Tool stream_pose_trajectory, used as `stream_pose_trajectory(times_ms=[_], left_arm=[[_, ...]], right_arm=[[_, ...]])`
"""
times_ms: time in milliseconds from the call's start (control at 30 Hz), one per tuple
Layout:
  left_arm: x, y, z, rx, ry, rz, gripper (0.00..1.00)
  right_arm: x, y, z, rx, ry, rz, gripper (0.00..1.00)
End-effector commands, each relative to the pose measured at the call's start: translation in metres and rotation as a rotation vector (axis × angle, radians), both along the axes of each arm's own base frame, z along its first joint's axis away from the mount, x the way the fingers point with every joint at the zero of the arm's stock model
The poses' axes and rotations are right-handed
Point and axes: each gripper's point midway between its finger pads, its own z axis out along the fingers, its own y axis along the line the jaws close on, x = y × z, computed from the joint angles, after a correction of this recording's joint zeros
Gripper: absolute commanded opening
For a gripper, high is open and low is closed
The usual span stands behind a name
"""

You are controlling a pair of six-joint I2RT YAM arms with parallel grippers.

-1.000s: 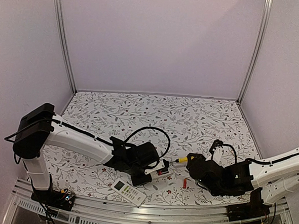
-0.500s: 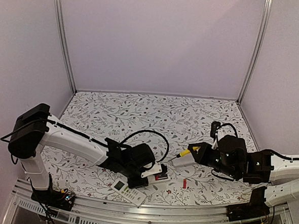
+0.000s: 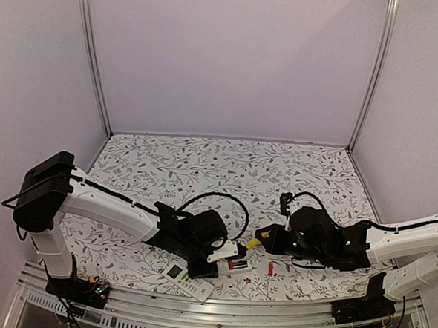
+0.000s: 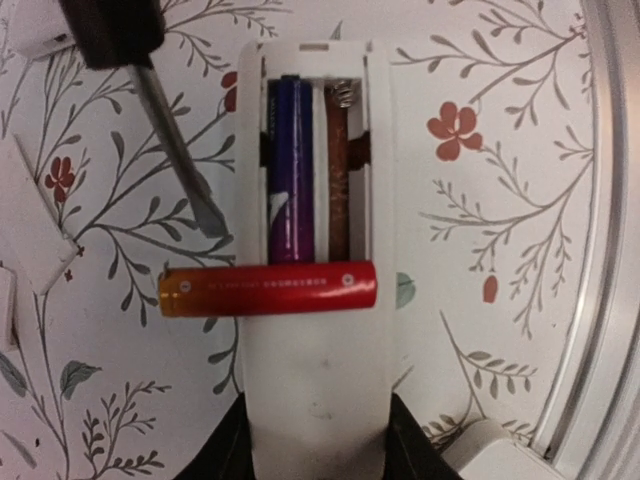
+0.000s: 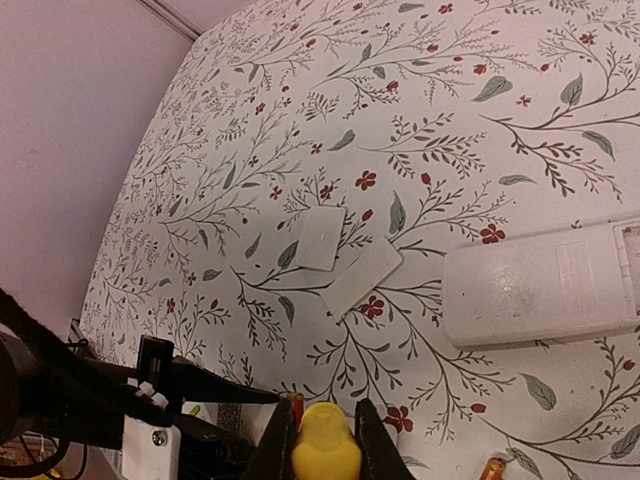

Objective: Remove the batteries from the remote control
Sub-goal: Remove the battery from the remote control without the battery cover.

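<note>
In the left wrist view my left gripper (image 4: 318, 445) is shut on the white remote control (image 4: 318, 380), which lies back up with its compartment open. A blue-purple battery (image 4: 290, 170) sits in the left slot; the right slot shows bare metal and a spring. A red-orange battery (image 4: 270, 288) lies crosswise over the remote below the compartment. The screwdriver's blade (image 4: 180, 165) hangs just left of the remote. My right gripper (image 5: 325, 435) is shut on the screwdriver's yellow handle (image 5: 325, 455). From above, the left gripper (image 3: 217, 262) and right gripper (image 3: 265, 238) face each other across the remote (image 3: 235, 265).
A loose red battery (image 3: 270, 268) lies on the floral table (image 3: 278, 175) right of the held remote. A second remote with a display (image 3: 186, 279) rests near the front rail. The right wrist view shows another white remote (image 5: 545, 290) and two white covers (image 5: 322, 238), (image 5: 362, 275).
The right arm lifted the screwdriver up and to the right, then swung back down left toward the remote. The left gripper, with the remote in it, shifted slightly toward the near edge.
</note>
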Motion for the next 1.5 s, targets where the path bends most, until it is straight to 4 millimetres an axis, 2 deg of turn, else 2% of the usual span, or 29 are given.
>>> stream_pose_trajectory(times_ms=[0,167,333,467,667,867,1067,1267,1467], left_arm=[[-0.014,0.027,-0.028,0.13,0.076,-0.016,0.21],[-0.014,0.028,-0.03,0.135,0.094,-0.01,0.21],[-0.01,0.028,-0.031,0.142,0.1,0.004,0.21],[-0.007,0.029,-0.031,0.143,0.101,0.017,0.21],[-0.002,0.03,-0.032,0.146,0.109,0.037,0.21],[0.0,0.031,-0.033,0.15,0.109,0.041,0.21],[-0.001,0.031,-0.031,0.142,0.099,0.028,0.2],[-0.002,0.031,-0.023,0.107,0.052,-0.014,0.18],[-0.012,0.03,-0.02,0.083,0.055,-0.083,0.18]], right_arm=[[-0.003,0.021,0.01,0.081,0.02,0.053,0.0],[-0.008,0.029,0.012,0.123,0.042,0.083,0.0],[-0.013,0.04,0.026,0.184,0.044,0.128,0.0],[-0.015,0.041,0.026,0.185,0.05,0.142,0.0],[-0.008,0.022,0.027,0.15,0.025,0.067,0.0],[-0.002,-0.012,0.026,0.035,-0.004,-0.023,0.0],[-0.009,-0.021,0.027,-0.083,-0.034,0.079,0.0],[-0.016,-0.013,0.039,-0.119,-0.106,0.209,0.0],[-0.021,0.002,0.053,-0.113,-0.157,0.313,0.0]])
